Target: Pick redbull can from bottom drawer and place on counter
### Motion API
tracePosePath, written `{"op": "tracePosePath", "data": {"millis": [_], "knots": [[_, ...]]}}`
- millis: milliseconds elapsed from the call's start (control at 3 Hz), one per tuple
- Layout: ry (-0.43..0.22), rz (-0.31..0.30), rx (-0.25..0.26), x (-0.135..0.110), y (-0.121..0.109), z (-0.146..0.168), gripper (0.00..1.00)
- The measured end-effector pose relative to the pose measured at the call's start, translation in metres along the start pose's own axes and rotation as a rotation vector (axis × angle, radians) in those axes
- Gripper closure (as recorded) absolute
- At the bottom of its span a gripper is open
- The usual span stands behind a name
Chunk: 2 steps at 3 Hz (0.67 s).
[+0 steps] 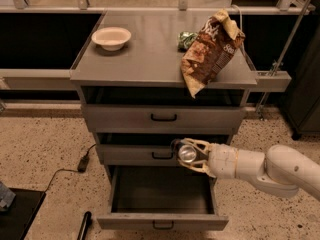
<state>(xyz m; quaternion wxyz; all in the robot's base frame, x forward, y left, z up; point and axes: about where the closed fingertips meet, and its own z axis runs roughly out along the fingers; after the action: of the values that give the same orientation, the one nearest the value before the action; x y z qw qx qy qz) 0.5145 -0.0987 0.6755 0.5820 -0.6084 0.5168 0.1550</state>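
Camera view: your claw (183, 154) grips the redbull can (188, 154) above the open bottom drawer (162, 222), below the front edge of the bench (150, 54). Lifting straight up risks clipping that edge or the chip bag (211, 51).

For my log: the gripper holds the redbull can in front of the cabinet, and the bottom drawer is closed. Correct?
Not quite. In the camera view the bottom drawer is open, not closed. The gripper does hold the redbull can in front of the cabinet.
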Motion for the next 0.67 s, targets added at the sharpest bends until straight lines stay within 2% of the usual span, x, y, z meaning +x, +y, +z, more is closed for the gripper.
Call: {"op": "tracePosePath", "data": {"millis": [333,667], "knots": [[-0.114,-0.096,0.019,-0.076,-0.063,0.016,1.00],[-0.170,-0.233,0.084,-0.159,-0.120,0.004,1.00]]}}
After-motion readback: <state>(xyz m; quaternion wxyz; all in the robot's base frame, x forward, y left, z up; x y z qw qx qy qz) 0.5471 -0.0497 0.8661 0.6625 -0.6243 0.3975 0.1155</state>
